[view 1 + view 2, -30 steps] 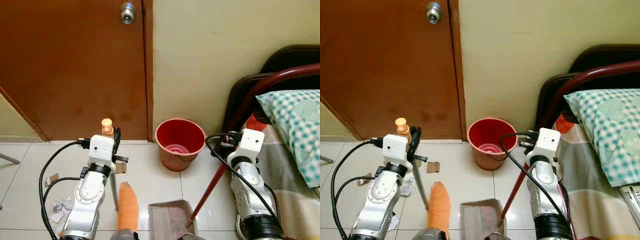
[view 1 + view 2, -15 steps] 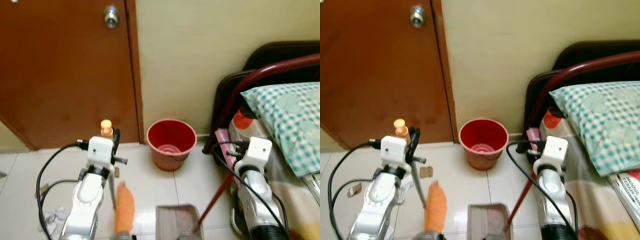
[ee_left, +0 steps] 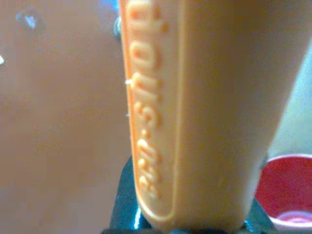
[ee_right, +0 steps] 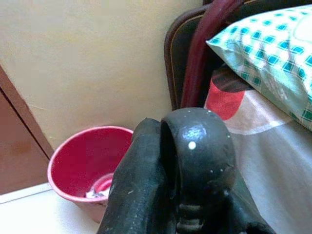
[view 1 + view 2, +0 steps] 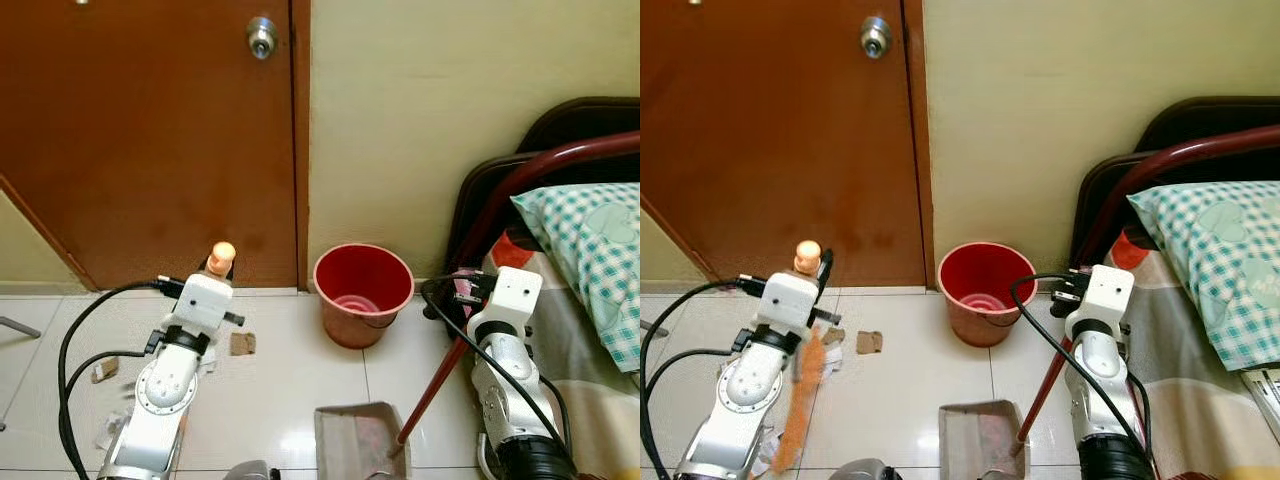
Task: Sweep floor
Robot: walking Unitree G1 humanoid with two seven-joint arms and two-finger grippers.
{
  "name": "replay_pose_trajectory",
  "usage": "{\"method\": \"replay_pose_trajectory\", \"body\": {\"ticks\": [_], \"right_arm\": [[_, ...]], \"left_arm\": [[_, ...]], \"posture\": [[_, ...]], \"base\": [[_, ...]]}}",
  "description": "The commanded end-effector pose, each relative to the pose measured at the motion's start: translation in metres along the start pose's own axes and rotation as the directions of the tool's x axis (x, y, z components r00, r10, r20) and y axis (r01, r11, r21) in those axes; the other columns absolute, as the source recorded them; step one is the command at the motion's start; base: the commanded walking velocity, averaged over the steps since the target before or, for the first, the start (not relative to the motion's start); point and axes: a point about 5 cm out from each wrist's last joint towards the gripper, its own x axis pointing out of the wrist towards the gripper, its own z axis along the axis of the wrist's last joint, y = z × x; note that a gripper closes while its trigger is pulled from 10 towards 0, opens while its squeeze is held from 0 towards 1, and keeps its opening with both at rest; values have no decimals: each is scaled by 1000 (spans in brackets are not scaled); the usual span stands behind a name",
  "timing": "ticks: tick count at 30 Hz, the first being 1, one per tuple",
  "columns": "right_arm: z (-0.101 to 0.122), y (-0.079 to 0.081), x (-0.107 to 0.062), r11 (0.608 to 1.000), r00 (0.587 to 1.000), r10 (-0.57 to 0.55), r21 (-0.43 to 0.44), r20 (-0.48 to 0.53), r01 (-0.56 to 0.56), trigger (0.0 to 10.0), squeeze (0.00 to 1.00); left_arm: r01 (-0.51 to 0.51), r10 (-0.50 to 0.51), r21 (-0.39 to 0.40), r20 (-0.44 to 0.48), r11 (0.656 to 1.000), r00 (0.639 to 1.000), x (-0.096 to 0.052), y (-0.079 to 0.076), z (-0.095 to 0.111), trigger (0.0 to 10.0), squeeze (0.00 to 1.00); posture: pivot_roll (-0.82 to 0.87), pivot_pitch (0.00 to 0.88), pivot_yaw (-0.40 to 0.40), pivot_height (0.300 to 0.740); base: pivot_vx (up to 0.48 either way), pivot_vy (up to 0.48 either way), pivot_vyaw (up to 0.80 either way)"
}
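Broom (image 5: 800, 405) clamped in left gripper (image 5: 213, 275), dustpan (image 5: 355, 440) handle in right gripper (image 5: 470, 290); brushing scraps (image 5: 241, 344) panward next.

dustpan (image 5: 352, 440) cut off — broom (image 5: 800, 400) blurred.

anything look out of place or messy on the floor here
Yes: litter is still loose on the tiles. A brown cardboard scrap lies near the door, another scrap sits beside the left arm, and crumpled white paper lies below it. The dustpan holds no scraps yet, short of the red bucket.
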Motion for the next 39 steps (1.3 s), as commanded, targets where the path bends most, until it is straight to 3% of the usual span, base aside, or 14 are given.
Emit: {"method": "replay_pose_trajectory", "body": {"ticks": [1,3,4,10,18,21,25,39], "right_arm": [[6,2,3,1000,1000,-1,5,25,0,10000,0],[7,2,4,1000,1000,-1,3,27,1,10000,0],[10,1,9,999,999,-23,-43,24,24,10000,0],[9,2,10,999,999,-30,-42,12,30,10000,0],[3,-2,5,998,999,-46,-36,-9,46,10000,0],[-1,-8,-3,999,999,-40,-3,-13,40,10000,0],[-4,-8,-5,999,999,-36,6,-30,36,10000,0],[0,-5,-3,1000,1000,-11,10,-29,11,10000,0]], "left_arm": [[31,-30,-31,30,999,999,2,-7,5,10000,0],[43,-41,-41,37,998,998,3,-9,6,10000,0],[69,-67,-48,47,996,997,7,-11,8,10000,0],[48,-45,-89,34,995,998,10,-11,6,10000,0],[37,-37,-127,4,991,999,3,-13,1,10000,0],[2,-9,-178,-42,984,999,-5,-12,-8,10000,0],[2,-9,-173,-42,985,999,-6,-12,-9,10000,0],[-4,-2,-180,-37,984,999,-6,-12,-7,10000,0]], "posture": [[-6,0,11,740],[-6,0,13,740],[-9,0,18,740],[-17,0,21,740],[-18,0,17,740],[-21,0,7,740],[-25,0,4,740],[-26,0,-9,740]], "base": [[0,0,0],[0,0,0],[0,0,0],[0,0,0],[0,0,0],[0,0,0],[0,0,0],[0,0,-783]]}}
